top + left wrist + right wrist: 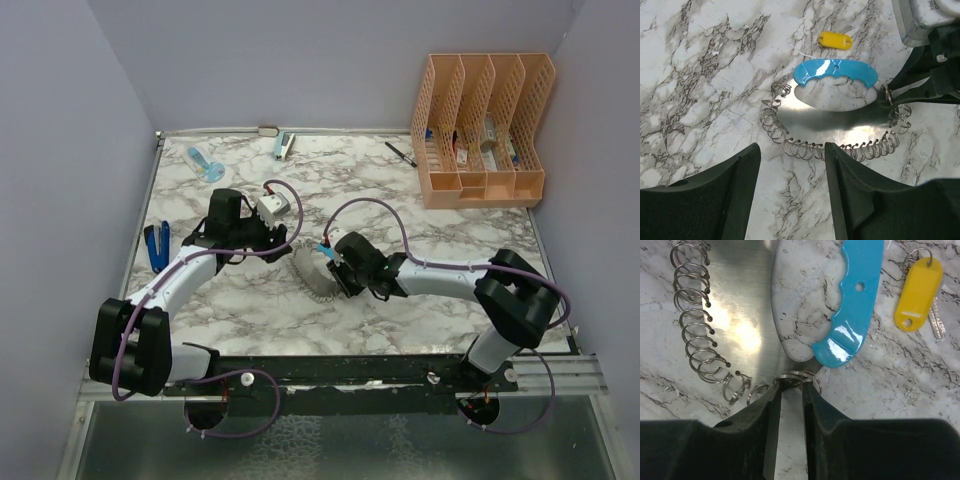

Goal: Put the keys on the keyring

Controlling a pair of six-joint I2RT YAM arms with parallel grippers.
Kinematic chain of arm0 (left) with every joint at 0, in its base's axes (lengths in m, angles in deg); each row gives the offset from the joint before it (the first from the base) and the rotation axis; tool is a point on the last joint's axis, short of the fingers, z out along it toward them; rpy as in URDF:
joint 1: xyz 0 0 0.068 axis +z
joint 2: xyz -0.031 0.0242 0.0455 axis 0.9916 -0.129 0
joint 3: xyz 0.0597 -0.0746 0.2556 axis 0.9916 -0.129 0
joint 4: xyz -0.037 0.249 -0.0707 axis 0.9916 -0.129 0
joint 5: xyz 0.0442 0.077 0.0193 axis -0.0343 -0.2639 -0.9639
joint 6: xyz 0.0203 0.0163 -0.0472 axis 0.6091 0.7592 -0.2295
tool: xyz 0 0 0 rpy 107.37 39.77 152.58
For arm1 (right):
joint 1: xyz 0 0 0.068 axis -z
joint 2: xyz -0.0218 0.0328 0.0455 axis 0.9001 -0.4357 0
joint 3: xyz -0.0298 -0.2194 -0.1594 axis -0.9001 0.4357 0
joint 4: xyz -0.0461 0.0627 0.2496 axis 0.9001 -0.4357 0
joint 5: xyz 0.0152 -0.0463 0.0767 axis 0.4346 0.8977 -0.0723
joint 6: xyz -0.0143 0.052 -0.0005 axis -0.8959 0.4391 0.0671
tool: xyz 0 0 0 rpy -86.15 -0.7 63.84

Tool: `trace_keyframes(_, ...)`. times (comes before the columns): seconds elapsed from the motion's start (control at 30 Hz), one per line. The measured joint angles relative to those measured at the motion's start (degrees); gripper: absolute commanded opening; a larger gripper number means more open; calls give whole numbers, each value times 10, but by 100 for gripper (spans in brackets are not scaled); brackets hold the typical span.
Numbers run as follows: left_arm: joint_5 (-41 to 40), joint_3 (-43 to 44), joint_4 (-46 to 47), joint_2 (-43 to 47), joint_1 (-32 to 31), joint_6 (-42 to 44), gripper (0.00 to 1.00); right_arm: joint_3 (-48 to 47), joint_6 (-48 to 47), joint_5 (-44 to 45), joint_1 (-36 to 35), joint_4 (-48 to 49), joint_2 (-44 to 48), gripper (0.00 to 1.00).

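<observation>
The keyring point(840, 130) is a shiny gray loop with wire coils along its edge and a curved light-blue section point(835, 72). It lies mid-table point(312, 277). The yellow key point(835, 40) lies just beyond the blue section, also in the right wrist view point(918, 294). The black key is not visible. My left gripper point(792, 195) is open and empty, just short of the coils point(805, 148). My right gripper point(791, 387) is part open around a small metal split ring point(795, 376) at the end of the keyring's blue section point(852, 305). It shows in the top view point(335, 272).
An orange file organizer point(485, 130) stands at the back right with a black pen point(402, 153) beside it. A blue-handled tool point(157, 245) lies at the left edge. A light-blue item point(205, 163) and a small stapler-like object point(284, 146) lie at the back.
</observation>
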Motion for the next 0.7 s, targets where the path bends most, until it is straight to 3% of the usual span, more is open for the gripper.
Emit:
trace_keyframes(0.17,0,-6,3,0,2,0,56,-7,0,-38,0,2,-6,23)
trace_keyframes(0.43,0,-6,7,-5,3,2,56,-8,10,-185,0,71,13,25)
trace_keyframes(0.7,3,-6,8,-12,3,3,56,-11,15,-147,-1,90,111,23)
